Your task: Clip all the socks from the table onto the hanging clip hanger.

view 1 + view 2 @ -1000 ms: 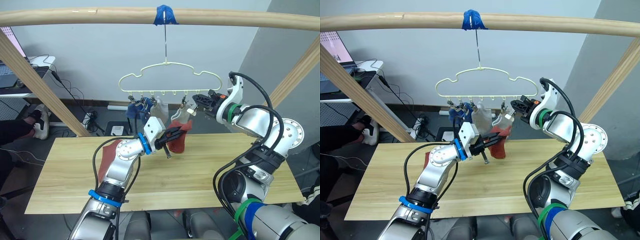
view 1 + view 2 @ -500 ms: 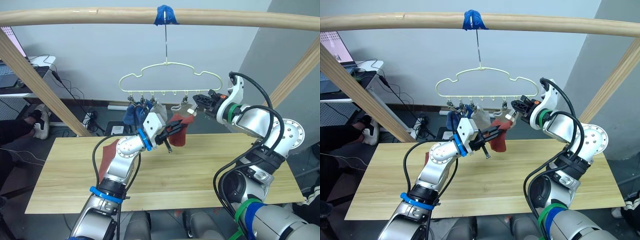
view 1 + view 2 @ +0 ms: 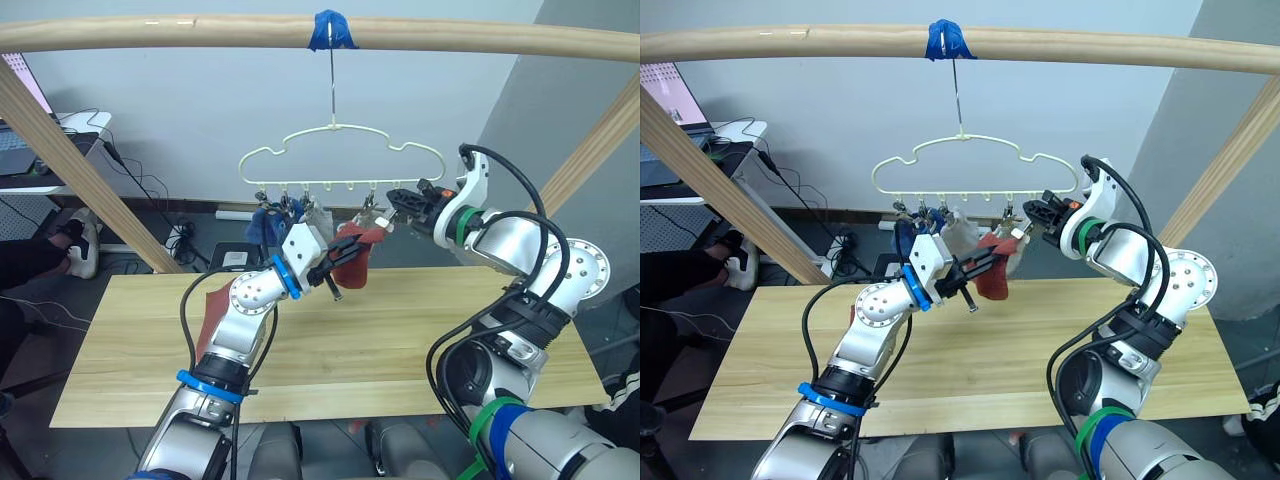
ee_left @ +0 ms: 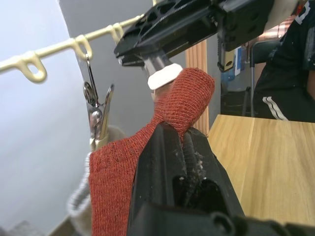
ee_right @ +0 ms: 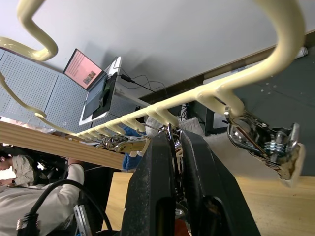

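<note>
Now the red sock point(image 3: 352, 262) had risen to the clip point(image 4: 97, 116).
Over the last second the left pincer point(image 3: 337, 268), pinching that sock, lifted it slightly higher by the hanger point(image 3: 340, 150); the right pincer point(image 3: 392, 201), pressed together on a clip, waited, so clipping looked imminent. Another red sock point(image 3: 214, 312) lay below.

**Table and what lies on it**

You have the table point(image 3: 400, 340), a long top of pale wooden planks. A rust-red sock point(image 3: 212, 312) lies flat on it toward your left, partly hidden behind the left arm, so you cannot make out its whole outline.
</note>
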Motion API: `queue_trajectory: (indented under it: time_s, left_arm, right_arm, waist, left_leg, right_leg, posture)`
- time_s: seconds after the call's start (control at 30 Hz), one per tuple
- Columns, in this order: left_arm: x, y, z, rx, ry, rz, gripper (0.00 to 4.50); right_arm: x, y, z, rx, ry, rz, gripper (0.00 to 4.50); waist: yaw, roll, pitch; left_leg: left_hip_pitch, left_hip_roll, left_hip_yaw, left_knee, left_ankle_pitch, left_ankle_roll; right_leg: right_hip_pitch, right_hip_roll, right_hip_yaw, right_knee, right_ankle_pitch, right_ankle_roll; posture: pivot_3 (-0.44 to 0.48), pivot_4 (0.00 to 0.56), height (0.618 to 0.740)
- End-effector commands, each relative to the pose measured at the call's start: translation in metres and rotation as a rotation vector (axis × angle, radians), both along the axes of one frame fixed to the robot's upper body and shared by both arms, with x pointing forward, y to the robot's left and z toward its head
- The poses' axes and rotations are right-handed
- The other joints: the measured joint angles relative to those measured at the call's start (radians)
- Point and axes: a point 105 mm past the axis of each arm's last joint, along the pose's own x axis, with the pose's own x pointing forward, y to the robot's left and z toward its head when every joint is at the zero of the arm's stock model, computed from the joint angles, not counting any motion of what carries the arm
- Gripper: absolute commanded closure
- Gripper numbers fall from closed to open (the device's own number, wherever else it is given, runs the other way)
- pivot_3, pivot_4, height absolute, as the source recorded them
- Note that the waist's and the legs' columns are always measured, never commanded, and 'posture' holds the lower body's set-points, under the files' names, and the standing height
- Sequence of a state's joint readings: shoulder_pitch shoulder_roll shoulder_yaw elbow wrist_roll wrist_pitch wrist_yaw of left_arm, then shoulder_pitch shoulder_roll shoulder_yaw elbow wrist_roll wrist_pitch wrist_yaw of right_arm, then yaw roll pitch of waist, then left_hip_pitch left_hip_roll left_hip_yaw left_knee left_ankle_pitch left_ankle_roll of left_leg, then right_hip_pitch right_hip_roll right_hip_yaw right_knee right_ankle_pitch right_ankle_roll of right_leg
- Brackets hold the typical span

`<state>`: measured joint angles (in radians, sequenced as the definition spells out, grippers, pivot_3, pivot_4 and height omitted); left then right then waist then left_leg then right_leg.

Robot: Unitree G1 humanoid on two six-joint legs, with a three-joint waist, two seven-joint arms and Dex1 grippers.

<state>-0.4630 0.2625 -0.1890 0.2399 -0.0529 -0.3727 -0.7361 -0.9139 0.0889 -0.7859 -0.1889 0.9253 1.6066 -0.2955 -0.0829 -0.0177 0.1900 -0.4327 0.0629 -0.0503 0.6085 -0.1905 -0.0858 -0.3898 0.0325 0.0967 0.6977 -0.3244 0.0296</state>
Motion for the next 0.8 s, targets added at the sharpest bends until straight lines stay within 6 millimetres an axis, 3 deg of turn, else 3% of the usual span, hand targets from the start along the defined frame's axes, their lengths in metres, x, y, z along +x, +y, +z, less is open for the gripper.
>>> queue_trajectory:
  time_s: [0.03, 0.4, 0.8]
  left_arm:
    - [-0.008, -0.005, 0.012, -0.012, -0.075, -0.036, 4.48]
    - [-0.001, -0.006, 0.006, 0.015, -0.063, -0.003, 4.48]
    - [0.004, -0.012, 0.019, -0.013, -0.129, 0.014, 4.48]
  right_arm:
    - [-0.001, 0.0, 0.005, 0.01, -0.015, 0.005, 4.5]
    - [-0.003, 0.004, 0.006, 0.018, -0.02, 0.02, 4.5]
    - [-0.005, 0.009, 0.003, -0.002, -0.016, 0.046, 4.5]
  waist:
    - [0.0, 0.0, 0.0]
    - [0.0, 0.0, 0.0]
    - [0.0, 0.0, 0.0]
  left_leg:
    - [0.0, 0.0, 0.0, 0.0, 0.0, 0.0]
    - [0.0, 0.0, 0.0, 0.0, 0.0, 0.0]
    - [0.0, 0.0, 0.0, 0.0, 0.0, 0.0]
  right_leg:
    - [0.0, 0.0, 0.0, 0.0, 0.0, 0.0]
    - [0.0, 0.0, 0.0, 0.0, 0.0, 0.0]
    - [0.0, 0.0, 0.0, 0.0, 0.0, 0.0]
  posture:
    - [-0.036, 0.161, 0.74]
    - [-0.038, 0.164, 0.74]
    - [-0.027, 0.164, 0.74]
